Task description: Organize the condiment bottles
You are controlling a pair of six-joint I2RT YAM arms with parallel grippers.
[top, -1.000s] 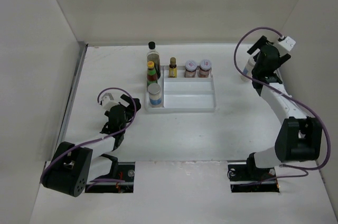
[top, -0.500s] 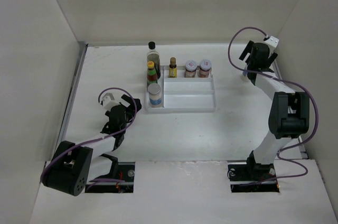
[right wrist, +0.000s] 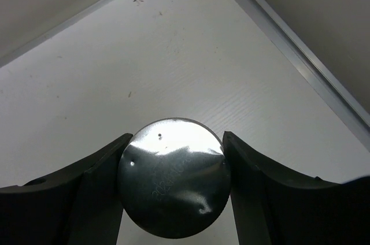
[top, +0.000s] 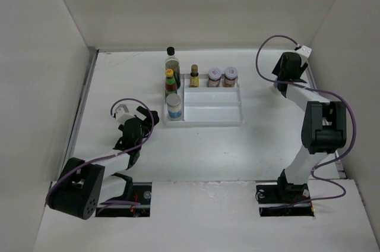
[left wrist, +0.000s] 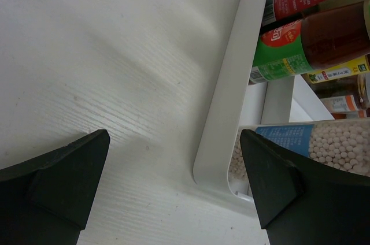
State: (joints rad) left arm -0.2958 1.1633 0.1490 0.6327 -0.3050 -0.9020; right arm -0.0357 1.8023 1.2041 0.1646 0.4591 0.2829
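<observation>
At the far right of the white worktop (top: 237, 145), my right hand (right wrist: 176, 141) is clamped on a round shaker with a silver metal lid (right wrist: 173, 184), one finger pressed against each side. From here I judge I should lift straight up, keep it upright, and carry it left without loosening my grip.

It belongs in the white ridged rectangular tray (top: 205, 123), where two long compartments hold nothing. The tray's left end has a tall clear black-capped bottle (top: 171, 60), a green-and-red yellow-capped bottle (top: 170, 81) and a blue-labelled jar of pale beads (top: 174, 107). The far row holds a small amber bottle (top: 194, 76) and two labelled shakers (top: 214, 77). My left hand (left wrist: 173, 141) rests with its fingers apart near the tray's corner.
</observation>
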